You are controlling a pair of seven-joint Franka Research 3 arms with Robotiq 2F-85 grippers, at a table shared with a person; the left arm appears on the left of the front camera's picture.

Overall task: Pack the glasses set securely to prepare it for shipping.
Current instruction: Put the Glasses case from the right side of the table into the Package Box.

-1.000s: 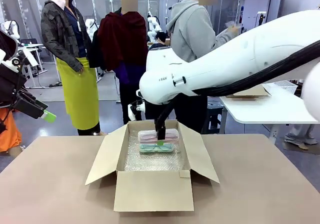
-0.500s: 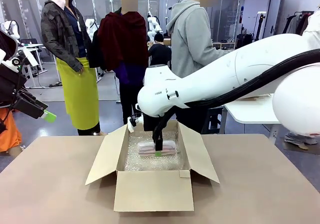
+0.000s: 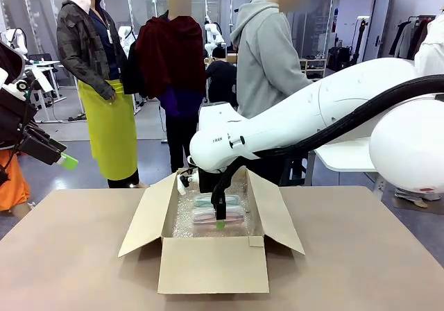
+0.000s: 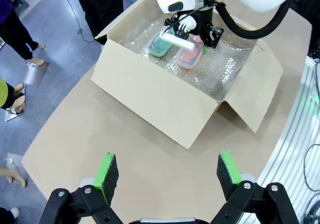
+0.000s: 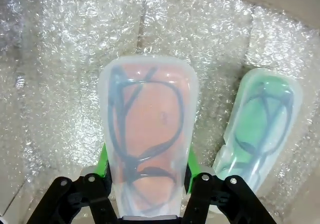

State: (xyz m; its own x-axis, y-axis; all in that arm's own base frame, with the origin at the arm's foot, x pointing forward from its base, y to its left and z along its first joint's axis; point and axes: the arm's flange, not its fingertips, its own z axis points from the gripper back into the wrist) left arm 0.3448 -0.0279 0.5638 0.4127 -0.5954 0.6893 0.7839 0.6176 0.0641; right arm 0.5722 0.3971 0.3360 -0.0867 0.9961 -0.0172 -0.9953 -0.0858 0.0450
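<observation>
My right tool [image 5: 146, 168] grips pink case [image 5: 147, 114] in box [image 3: 211, 264] beside green case [image 5: 260, 119]; left tool [image 4: 167, 173] open, empty; flaps [image 3: 142, 217] not shut yet

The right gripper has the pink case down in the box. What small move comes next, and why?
Probably open the right gripper and lift straight up: the pink case looks settled on the bubble wrap beside the green case, with the pads against its sides.

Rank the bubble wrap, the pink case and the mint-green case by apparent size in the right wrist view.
1. bubble wrap
2. pink case
3. mint-green case
The pink case sits nearer the camera, so places two and three are unsure.
</observation>
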